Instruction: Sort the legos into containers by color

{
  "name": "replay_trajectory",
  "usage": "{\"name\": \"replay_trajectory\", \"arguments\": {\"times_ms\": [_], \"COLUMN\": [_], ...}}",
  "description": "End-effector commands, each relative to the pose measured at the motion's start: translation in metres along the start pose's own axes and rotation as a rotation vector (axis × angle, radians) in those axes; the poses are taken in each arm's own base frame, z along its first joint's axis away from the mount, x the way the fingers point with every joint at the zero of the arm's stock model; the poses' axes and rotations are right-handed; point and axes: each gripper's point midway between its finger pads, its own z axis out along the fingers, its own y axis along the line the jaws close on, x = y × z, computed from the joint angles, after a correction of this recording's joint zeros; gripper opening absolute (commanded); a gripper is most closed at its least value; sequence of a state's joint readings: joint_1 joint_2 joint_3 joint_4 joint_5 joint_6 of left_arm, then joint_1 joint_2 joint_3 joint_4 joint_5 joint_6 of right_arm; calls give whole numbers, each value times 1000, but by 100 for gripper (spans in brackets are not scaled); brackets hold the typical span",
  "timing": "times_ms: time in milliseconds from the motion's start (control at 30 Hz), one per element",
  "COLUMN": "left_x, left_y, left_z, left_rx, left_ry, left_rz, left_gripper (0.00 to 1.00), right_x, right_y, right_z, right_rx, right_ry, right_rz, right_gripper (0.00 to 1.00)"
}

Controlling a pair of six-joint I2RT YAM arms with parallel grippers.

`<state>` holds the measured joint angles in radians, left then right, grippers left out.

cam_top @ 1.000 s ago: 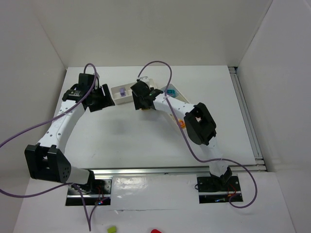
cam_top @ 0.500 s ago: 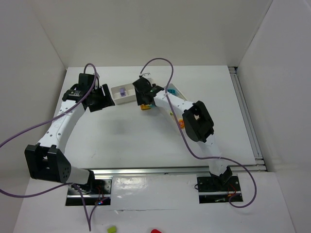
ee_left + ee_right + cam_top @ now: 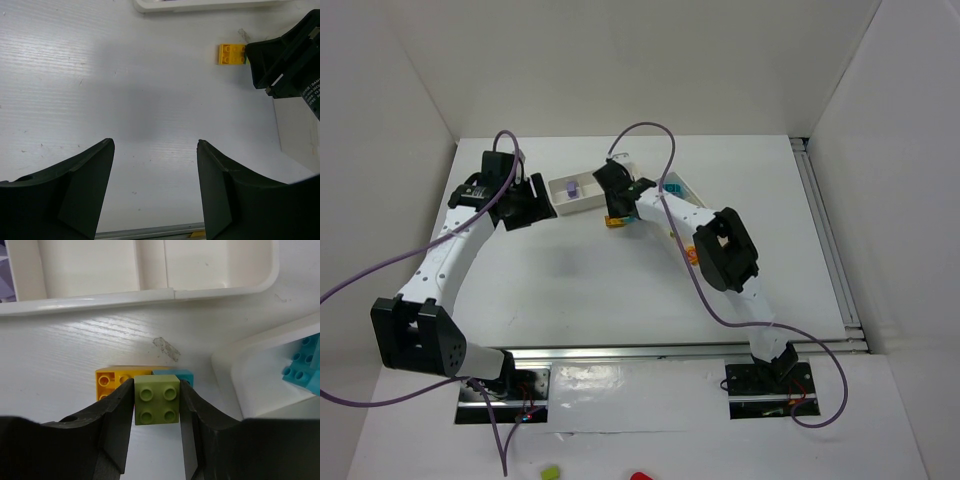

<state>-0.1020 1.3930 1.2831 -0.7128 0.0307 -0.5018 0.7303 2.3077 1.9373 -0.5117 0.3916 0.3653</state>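
Your right gripper (image 3: 156, 407) is clamped on a glossy lime four-stud brick (image 3: 157, 401). It sits on the grained white table (image 3: 55, 347), touching a yellow brick (image 3: 111, 382) and a teal brick (image 3: 175, 374), just near of the smooth white tray (image 3: 90, 302). Left gripper (image 3: 155, 165) hangs released. Housing label (image 3: 311, 91) is unreadable.

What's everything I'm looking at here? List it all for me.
green lego: one, lime green, held by the right gripper
yellow lego: one, yellow, on the table just behind it, left
teal lego: one, teal, just behind it, right
teal bricks: count unclear, teal, in the right-hand tray
purple lego: one, pale purple, in the far tray
orange lego: one, orange, beside the right arm
rail: one, silver, table's near edge
left gripper: one, black, open, empty
right gripper: one, black, shut on the green lego
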Motion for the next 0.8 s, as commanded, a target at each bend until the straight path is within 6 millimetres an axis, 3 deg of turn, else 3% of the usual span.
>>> {"name": "replay_trajectory", "arguments": {"times_ms": [0,33,100,133,167,200,233,267,400,433,600,767], "left_x": [-1,3,13,20,24,31,33,36,51,55,51,48], "left_y": [-11,-19,-27,-37,-42,-46,-65,-69,-93,-103,-121,-137], "left_z": [5,7,17,18,24,27,23,27,34,29,34,23], "left_rx": [59,113,167,236,268,303,395,428,593,648,755,878], "left_ry": [6,33,83,119,150,176,184,197,223,231,208,187], "left_rz": [29,52,58,66,62,59,52,35,-61,-66,-138,-168], "left_gripper": [77,80,84,86,90,91,91,92,93,94,92,91], "right_x": [-45,-59,-55,-67,-68,-56,-63,-61,-43,-49,-47,-44], "right_y": [0,1,-2,-3,-2,-10,-15,-15,-20,-25,-24,-16], "right_z": [-43,-62,-71,-89,-95,-93,-104,-109,-113,-117,-120,-123], "right_rx": [-73,-124,-173,-231,-252,-251,-269,-282,-298,-297,-307,-320], "right_ry": [-82,-106,-103,-125,-137,-104,-125,-120,-80,-93,-86,-84], "right_rz": [56,75,85,104,107,116,128,127,141,150,159,147], "right_gripper": [29,29,29,29,29,29,29,29,29,29,29,29]}}
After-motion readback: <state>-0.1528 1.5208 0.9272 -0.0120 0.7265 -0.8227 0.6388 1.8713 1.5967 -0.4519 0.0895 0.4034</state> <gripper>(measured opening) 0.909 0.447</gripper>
